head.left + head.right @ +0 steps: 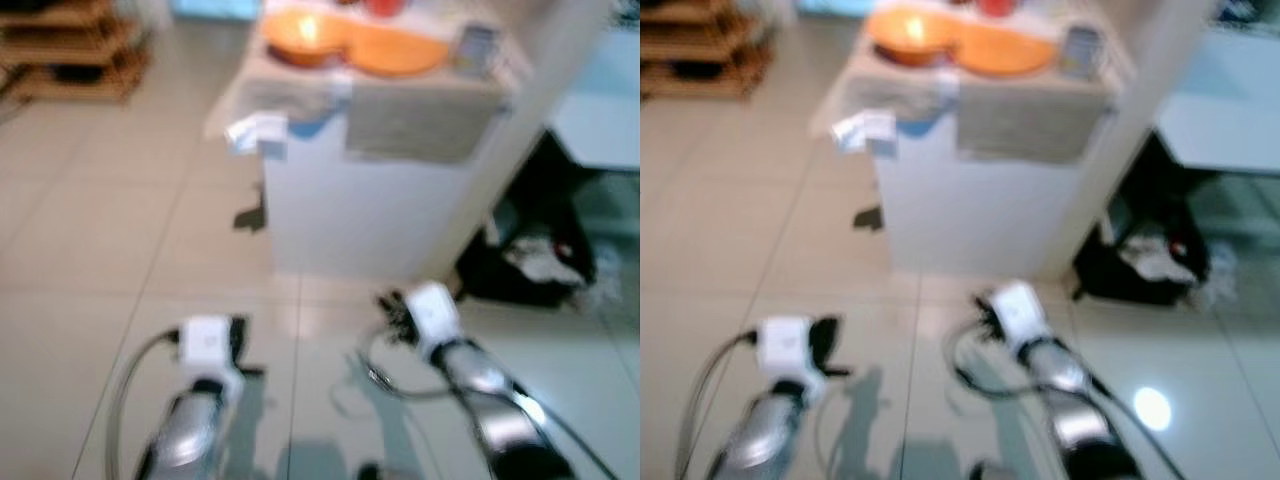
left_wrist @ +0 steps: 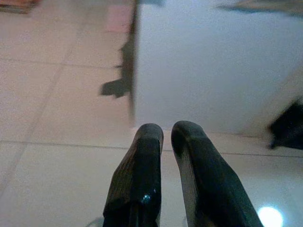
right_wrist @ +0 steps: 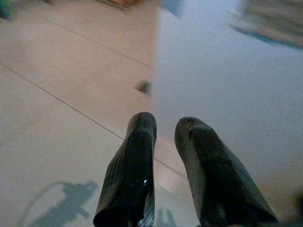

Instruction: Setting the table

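Note:
A white counter (image 1: 370,210) stands ahead, with an orange bowl (image 1: 300,38), a wider orange dish (image 1: 395,50) and a small greyish cup (image 1: 475,45) on top. A grey cloth (image 1: 415,120) hangs over its front edge. Both arms are held low over the tiled floor, short of the counter. My left gripper (image 2: 167,135) has its black fingers nearly together with nothing between them. My right gripper (image 3: 165,127) also holds nothing, its fingers close with a narrow gap. The eye views are blurred.
A black bag (image 1: 530,265) lies on the floor right of the counter, under a pale table (image 1: 600,120). A wooden rack (image 1: 70,50) stands at the far left. A white tag (image 1: 255,130) hangs off the counter's left corner. Open tiled floor lies to the left.

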`<state>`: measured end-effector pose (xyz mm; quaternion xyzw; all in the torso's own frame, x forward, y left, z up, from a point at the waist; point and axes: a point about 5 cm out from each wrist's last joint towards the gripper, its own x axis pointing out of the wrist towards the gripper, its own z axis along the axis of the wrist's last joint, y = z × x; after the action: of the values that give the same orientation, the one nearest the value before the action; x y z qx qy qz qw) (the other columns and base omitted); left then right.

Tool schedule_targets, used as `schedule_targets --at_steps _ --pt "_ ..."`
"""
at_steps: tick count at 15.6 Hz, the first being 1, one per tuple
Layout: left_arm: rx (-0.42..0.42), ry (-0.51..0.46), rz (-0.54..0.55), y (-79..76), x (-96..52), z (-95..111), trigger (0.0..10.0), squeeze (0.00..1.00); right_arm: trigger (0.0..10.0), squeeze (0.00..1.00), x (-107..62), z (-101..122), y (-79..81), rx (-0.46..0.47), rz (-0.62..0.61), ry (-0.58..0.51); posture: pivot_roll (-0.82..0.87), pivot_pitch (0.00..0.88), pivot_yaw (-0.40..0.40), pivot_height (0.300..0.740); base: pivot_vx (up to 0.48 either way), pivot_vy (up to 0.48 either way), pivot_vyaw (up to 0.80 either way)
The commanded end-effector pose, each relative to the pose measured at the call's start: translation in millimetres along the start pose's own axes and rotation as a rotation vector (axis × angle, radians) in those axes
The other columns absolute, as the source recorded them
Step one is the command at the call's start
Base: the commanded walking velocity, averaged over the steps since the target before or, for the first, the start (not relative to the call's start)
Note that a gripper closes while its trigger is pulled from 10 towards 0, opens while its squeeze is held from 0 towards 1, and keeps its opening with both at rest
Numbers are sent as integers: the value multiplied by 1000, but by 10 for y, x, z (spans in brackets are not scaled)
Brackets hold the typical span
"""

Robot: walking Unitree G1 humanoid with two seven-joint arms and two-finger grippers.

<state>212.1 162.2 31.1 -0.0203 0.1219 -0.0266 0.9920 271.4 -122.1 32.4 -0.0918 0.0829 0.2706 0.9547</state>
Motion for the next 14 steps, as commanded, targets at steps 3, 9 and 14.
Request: schedule_targets --at_steps 3,9,14 --pt "-34 -2 -16 -66 4 -8 10000 0 10000 0 -73 -70 -49 5 7 12 -11 83 -22 740 330 0 0" --pt "-40 -26 -57 -120 35 27 10000 0 10000 0 -71 -82 -79 30 -22 12 -15 75 -23 740 326 0 256" --pt "-37 -85 -88 -95 104 202 10000 0 10000 0 -70 -84 -83 58 -19 7 -20 79 -18 740 313 0 -320"
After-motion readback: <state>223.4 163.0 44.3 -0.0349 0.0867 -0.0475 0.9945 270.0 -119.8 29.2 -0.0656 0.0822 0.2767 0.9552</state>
